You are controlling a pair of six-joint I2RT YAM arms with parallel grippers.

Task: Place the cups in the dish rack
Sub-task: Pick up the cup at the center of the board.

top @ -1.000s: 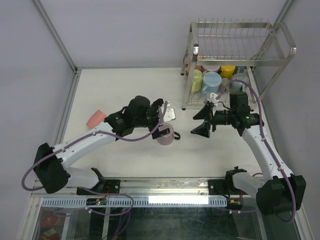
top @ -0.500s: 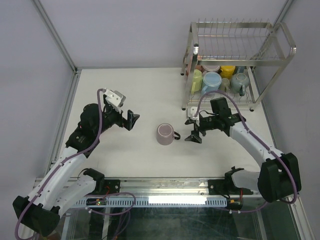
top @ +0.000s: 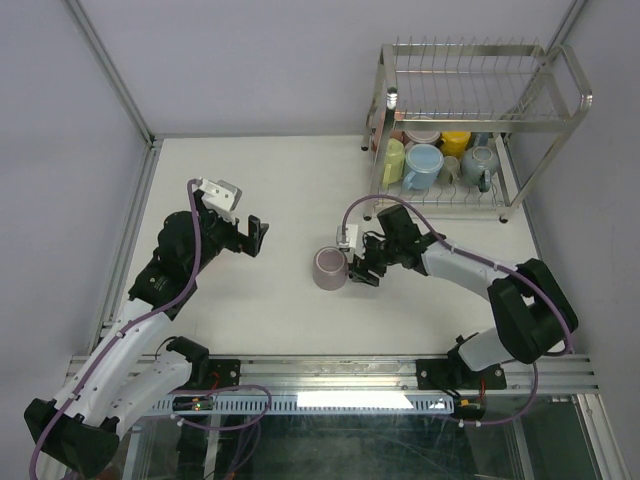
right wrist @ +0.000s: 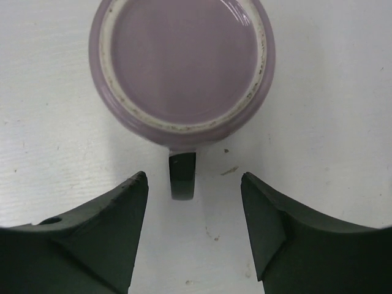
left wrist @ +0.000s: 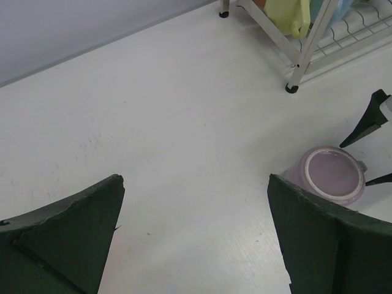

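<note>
A mauve mug (top: 328, 268) (right wrist: 182, 67) stands upside down on the white table, its dark handle (right wrist: 182, 176) pointing right. My right gripper (top: 361, 266) (right wrist: 193, 182) is open, low at the mug's right side. The handle lies between its fingertips with a gap on each side. My left gripper (top: 256, 237) (left wrist: 196, 184) hangs wide open and empty, well left of the mug (left wrist: 331, 174). The chrome dish rack (top: 560, 100) stands at the back right. Its lower shelf holds yellow-green (top: 393, 160), light blue (top: 423, 165), yellow (top: 455, 142) and grey-blue (top: 480, 160) cups.
The rack's near-left leg (left wrist: 293, 87) stands on the table just behind the mug. Metal frame rails run along the table's left edge (top: 130, 230) and near edge. Both arms' bases sit at the front.
The left arm has pulled back to the left, leaving the mauve mug on the table. The right gripper has moved left to the mug's handle and its jaws have narrowed a little.
</note>
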